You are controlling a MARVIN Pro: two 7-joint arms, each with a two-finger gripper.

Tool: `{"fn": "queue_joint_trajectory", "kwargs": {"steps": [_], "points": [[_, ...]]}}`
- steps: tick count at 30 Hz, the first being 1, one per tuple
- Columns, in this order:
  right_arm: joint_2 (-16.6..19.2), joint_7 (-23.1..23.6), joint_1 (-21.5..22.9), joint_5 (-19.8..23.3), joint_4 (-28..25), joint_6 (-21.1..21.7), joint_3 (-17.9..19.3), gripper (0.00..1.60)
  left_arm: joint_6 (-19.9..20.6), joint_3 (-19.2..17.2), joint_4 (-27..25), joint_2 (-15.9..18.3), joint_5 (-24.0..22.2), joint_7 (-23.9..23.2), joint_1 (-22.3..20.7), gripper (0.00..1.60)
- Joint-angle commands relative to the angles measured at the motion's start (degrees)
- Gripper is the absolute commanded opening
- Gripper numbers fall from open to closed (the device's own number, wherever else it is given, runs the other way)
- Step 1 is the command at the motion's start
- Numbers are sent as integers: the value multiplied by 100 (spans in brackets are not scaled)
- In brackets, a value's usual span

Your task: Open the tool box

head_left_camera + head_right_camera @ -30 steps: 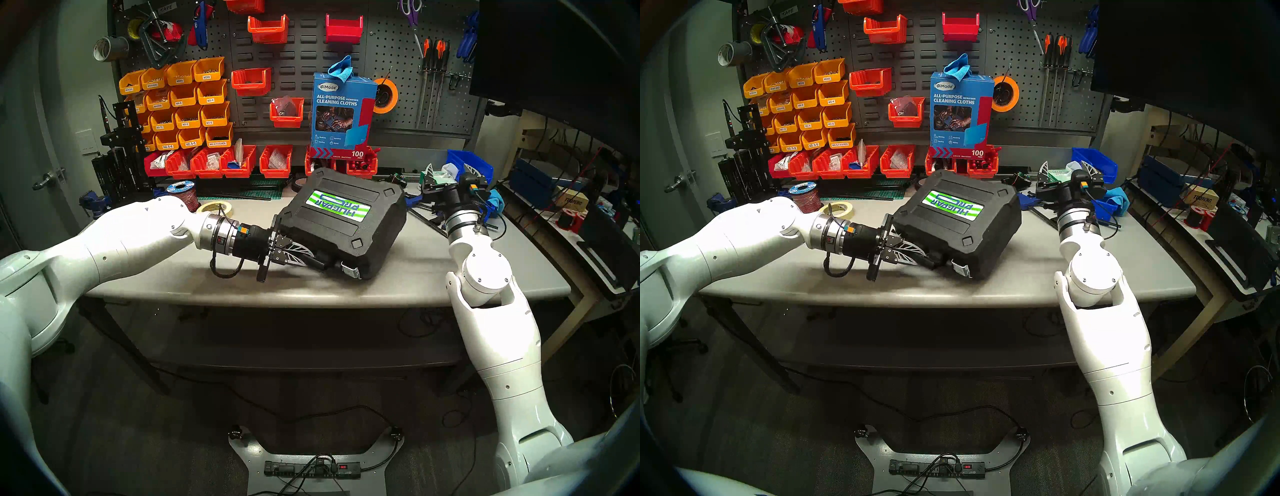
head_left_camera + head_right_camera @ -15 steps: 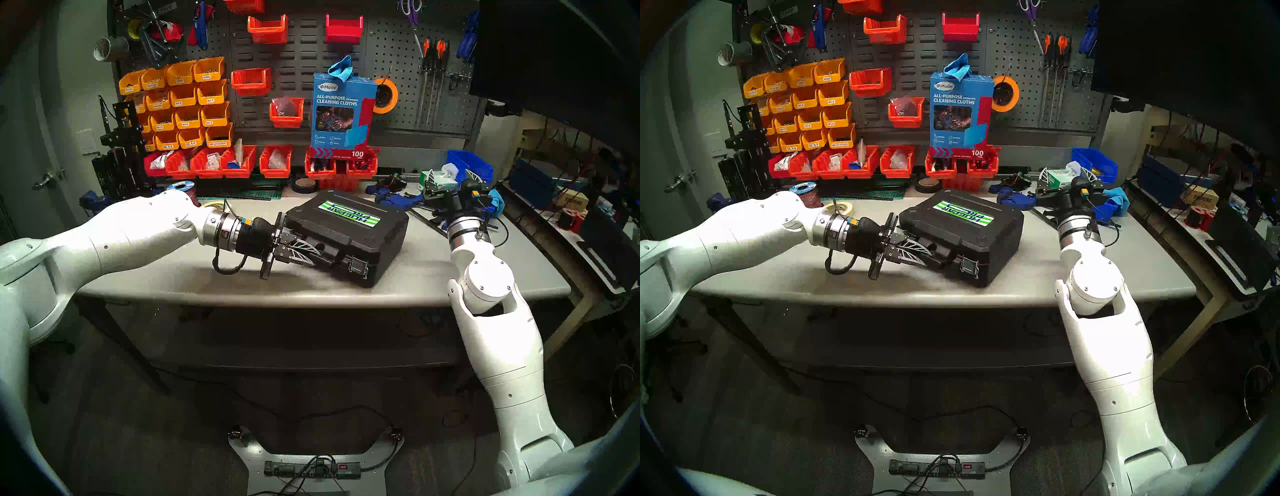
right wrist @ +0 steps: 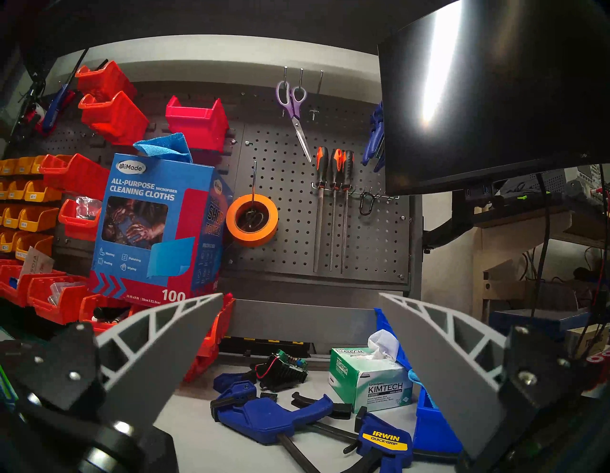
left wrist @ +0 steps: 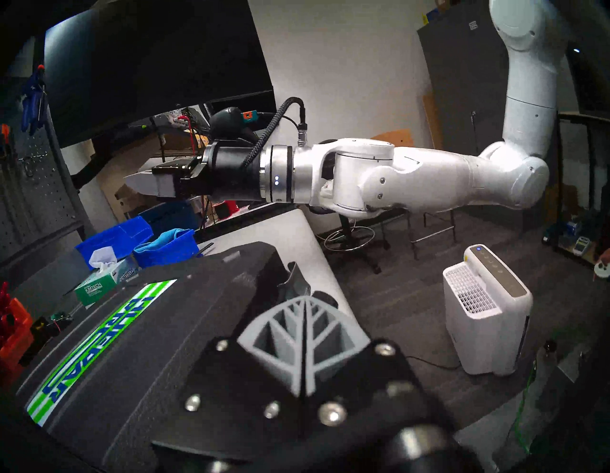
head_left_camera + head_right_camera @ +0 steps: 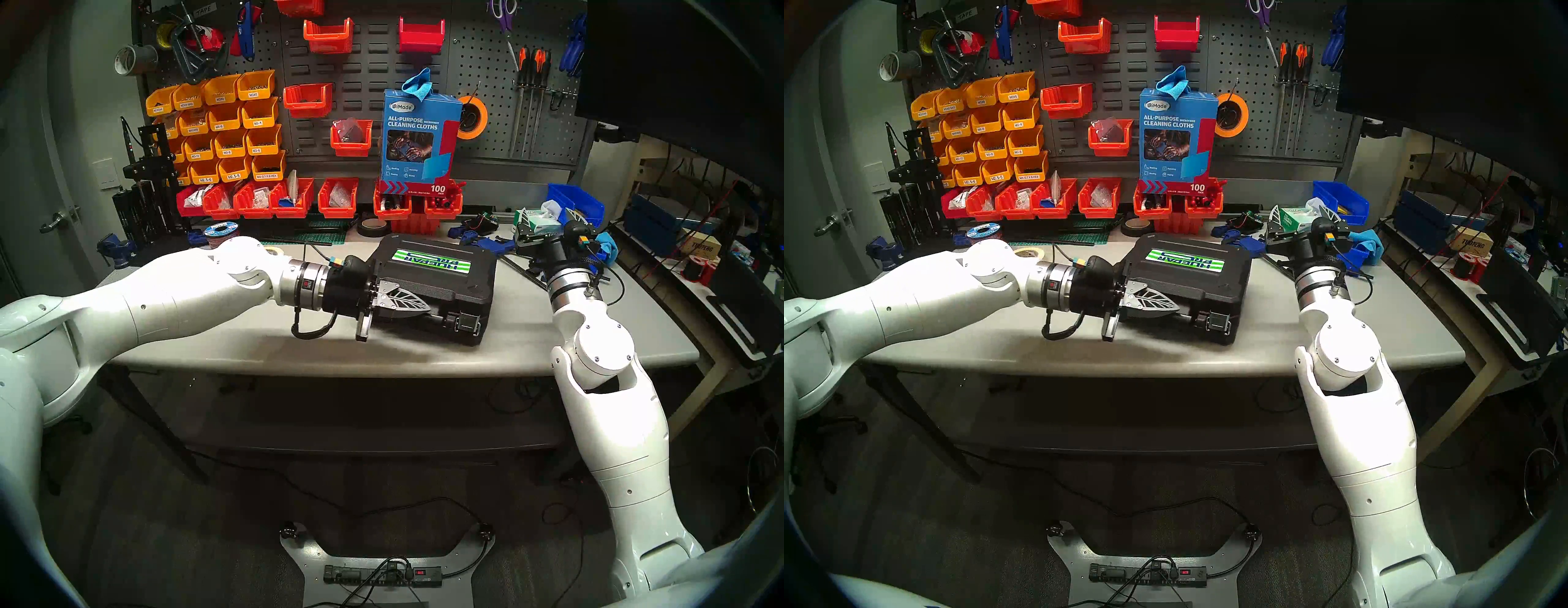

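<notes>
A black tool box (image 5: 437,284) lies flat and closed on the grey workbench (image 5: 237,339), its green-and-white striped logo sticker (image 5: 432,261) facing up. On its front edge, a silver latch (image 5: 466,325) sits to the right of the side handle (image 5: 441,318). The left gripper (image 5: 418,306) rests against that front edge at the handle, its two grey ribbed fingers (image 4: 305,333) pressed fully together (whether they pinch the handle cannot be told). Behind the tool box to its right, the right gripper (image 3: 300,333) hovers with fingers spread wide, holding nothing. Beyond it lie blue bar clamps (image 3: 274,419) and a Kimtech tissue box (image 3: 373,380). Farther behind the tool box, a blue cleaning-cloths box (image 5: 420,140) stands against the pegboard.
</notes>
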Motion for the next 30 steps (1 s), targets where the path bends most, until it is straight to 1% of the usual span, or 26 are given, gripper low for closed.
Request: {"fn": "queue_joint_trajectory", "kwargs": {"steps": [1, 3, 4, 6, 8, 9, 10, 11, 13, 15, 16, 19, 20, 21, 23, 25, 28, 29, 30], "points": [[61, -92, -227, -61, -377, -16, 150, 160, 243, -27, -404, -43, 400, 769, 8, 0], [70, -98, -259, -61, -406, -16, 171, 160, 311, -79, -402, -56, 445, 783, 48, 0], [78, -102, -286, -58, -434, -10, 189, 160, 354, -48, -500, -22, 532, 1009, 44, 0], [87, -113, -324, -63, -482, 4, 217, 160, 449, -118, -534, -31, 658, 1113, 90, 0], [93, -120, -354, -60, -520, 16, 238, 160, 570, -139, -646, -11, 818, 1396, 115, 0], [93, -124, -367, -62, -535, 21, 244, 160, 608, -35, -772, 29, 917, 1741, 67, 0], [91, -131, -378, -63, -548, 24, 248, 160, 711, -225, -646, -48, 970, 1487, 170, 0], [92, -134, -392, -60, -563, 29, 252, 160, 738, -170, -723, -32, 1065, 1721, 154, 0], [92, -133, -422, -48, -586, 26, 261, 160, 861, -215, -739, -59, 1187, 1851, 197, 0], [92, -132, -450, -36, -612, 27, 271, 160, 965, -234, -791, -81, 1366, 2117, 234, 0], [94, -132, -468, -30, -625, 23, 280, 160, 1015, -265, -760, -118, 1398, 2164, 261, 0], [108, -125, -516, -11, -665, 29, 311, 160, 1161, -265, -786, -170, 1540, 2572, 285, 0], [117, -119, -528, -1, -684, 41, 325, 160, 1184, -304, -721, -214, 1561, 2577, 306, 0], [124, -113, -536, 7, -699, 49, 336, 160, 1208, -265, -721, -225, 1571, 2729, 294, 0], [144, -96, -549, 26, -721, 64, 363, 160, 1247, -252, -680, -257, 1563, 2887, 298, 0], [154, -70, -549, 68, -722, 46, 391, 160, 1231, -309, -666, -239, 1419, 2833, 310, 0], [172, 12, -498, 173, -687, 31, 412, 160, 1155, -510, -820, -87, 982, 2683, 351, 0], [170, 19, -448, 174, -650, 35, 389, 160, 1111, -598, -856, -31, 753, 2508, 360, 0], [167, 35, -413, 188, -620, 38, 374, 160, 1089, -663, -922, 32, 648, 2480, 364, 0]]}}
